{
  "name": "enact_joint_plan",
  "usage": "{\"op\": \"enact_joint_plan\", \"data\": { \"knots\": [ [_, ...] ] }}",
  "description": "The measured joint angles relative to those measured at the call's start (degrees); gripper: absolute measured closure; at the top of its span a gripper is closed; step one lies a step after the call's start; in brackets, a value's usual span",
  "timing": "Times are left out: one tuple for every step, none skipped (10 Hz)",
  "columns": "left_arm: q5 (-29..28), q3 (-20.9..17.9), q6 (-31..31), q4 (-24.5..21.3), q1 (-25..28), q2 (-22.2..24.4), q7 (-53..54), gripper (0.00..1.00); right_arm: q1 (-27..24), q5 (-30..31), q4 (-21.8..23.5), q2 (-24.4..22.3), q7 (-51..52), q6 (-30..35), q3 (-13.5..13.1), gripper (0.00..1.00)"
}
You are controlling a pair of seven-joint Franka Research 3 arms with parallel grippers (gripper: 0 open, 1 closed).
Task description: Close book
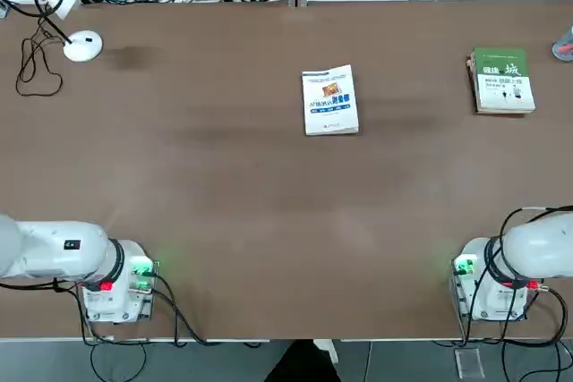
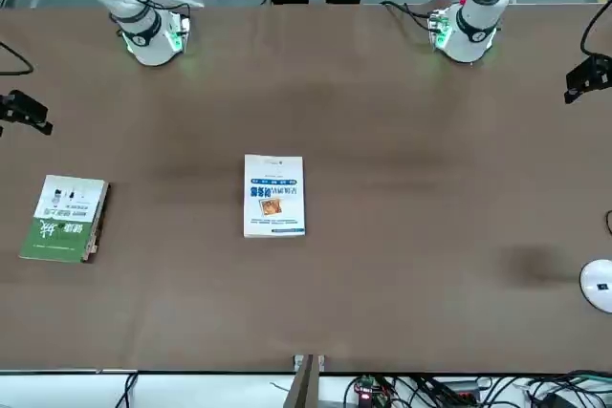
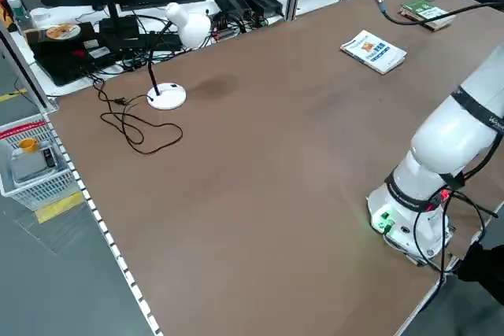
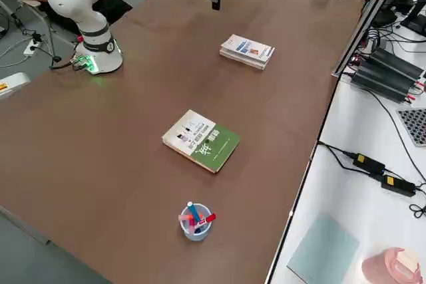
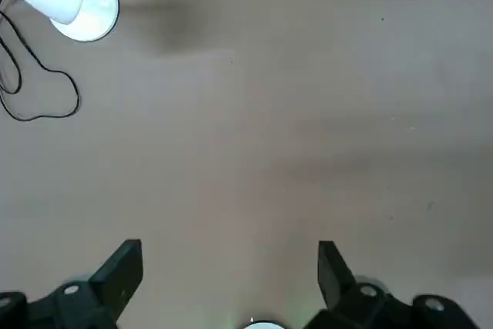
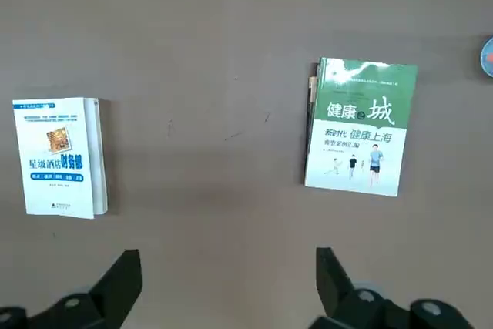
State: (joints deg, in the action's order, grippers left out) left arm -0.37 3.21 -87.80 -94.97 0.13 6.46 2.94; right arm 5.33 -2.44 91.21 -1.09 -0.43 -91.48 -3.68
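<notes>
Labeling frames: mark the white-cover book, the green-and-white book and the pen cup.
white-cover book [image 1: 330,100], top view, centre of the closed cover.
green-and-white book [image 6: 360,125], right wrist view, middle of the cover.
pen cup [image 4: 195,222], right side view, on its rim.

Arms: glossy white, rounded shells, black rings at joints.
Left base [image 1: 116,288]: white block, green light, red spot, black cables.
Right base [image 1: 488,285]: same, green light, black cables looping off.
Left gripper [image 5: 229,271]: black angular fingers.
Right gripper [image 6: 228,281]: black angular fingers.
</notes>
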Motion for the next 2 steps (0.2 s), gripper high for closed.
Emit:
{"op": "enact_joint_plan", "data": {
  "knots": [
    [0.0, 0.0, 0.0, 0.0, 0.0, 0.0, 0.0, 0.0, 0.0, 0.0, 0.0, 0.0, 0.0, -0.1, 0.1, 0.0],
    [0.0, 0.0, 0.0, 0.0, 0.0, 0.0, 0.0, 0.0, 0.0, 0.0, 0.0, 0.0, 0.0, -0.1, 0.2, 0.0]
  ]
}}
